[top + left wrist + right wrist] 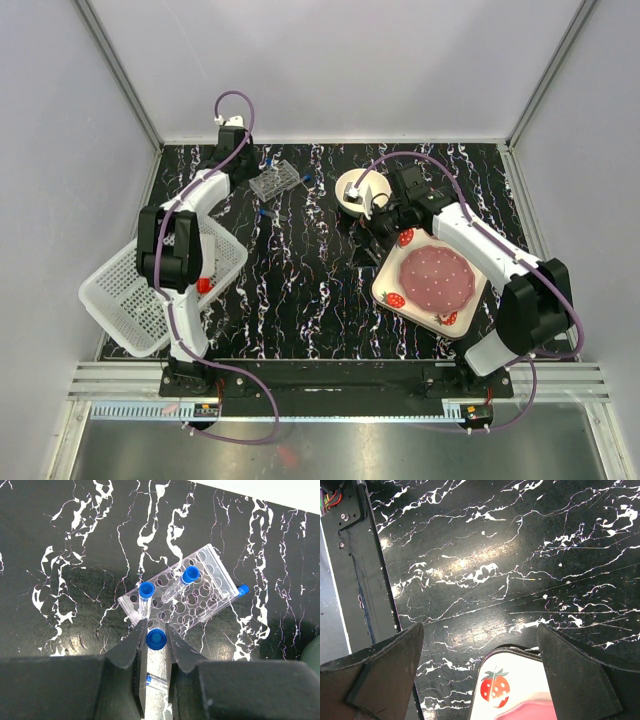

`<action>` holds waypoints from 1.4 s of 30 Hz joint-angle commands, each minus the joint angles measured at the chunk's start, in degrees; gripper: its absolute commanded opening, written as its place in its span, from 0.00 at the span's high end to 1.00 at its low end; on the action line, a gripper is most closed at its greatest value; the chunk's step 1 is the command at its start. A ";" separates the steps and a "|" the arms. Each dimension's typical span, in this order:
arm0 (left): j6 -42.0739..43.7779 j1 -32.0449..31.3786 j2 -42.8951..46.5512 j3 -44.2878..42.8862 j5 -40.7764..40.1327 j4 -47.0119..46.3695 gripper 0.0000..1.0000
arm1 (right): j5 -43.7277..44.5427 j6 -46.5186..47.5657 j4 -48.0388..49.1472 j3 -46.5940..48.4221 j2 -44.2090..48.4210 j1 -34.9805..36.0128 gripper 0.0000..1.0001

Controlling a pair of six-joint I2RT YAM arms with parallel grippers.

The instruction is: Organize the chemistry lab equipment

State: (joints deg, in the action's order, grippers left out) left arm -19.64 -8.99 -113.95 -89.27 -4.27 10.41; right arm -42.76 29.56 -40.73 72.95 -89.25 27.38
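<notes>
Two blue-capped tubes (190,575) stand in the centre-frame rack (202,605). The left gripper (155,626) clamps a third tube (156,640), which could shove the rack if misaligned. The right gripper (480,627) gapes empty.

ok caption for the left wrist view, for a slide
Left gripper holds a blue-capped tube by the clear rack, which already carries two more tubes

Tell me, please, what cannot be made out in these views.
- Left wrist view: the fingers of the left end effector hide the body of the held tube; a blue cap peeks past the rack, its tube lost behind it.
- Top view: the left arm covers part of what is in the basket.
- Right wrist view: the bottom edge cuts off the plate beneath the open right end effector.
</notes>
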 commanded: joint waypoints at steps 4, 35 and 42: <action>0.57 0.21 -1.62 -3.45 -1.52 -1.54 0.94 | -0.92 1.38 -1.02 2.11 -0.84 0.22 0.00; 0.92 0.03 -4.70 -4.86 -1.61 1.27 0.93 | -0.57 1.99 -2.07 2.64 -1.63 0.22 0.00; 1.71 -0.50 -5.40 -5.21 -1.70 1.89 0.92 | -0.57 2.08 -2.42 2.81 -1.89 0.22 0.01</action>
State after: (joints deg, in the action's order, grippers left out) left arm -19.22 -9.10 -118.48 -91.79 -4.60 12.78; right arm -42.72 30.65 -43.05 73.43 -90.91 27.38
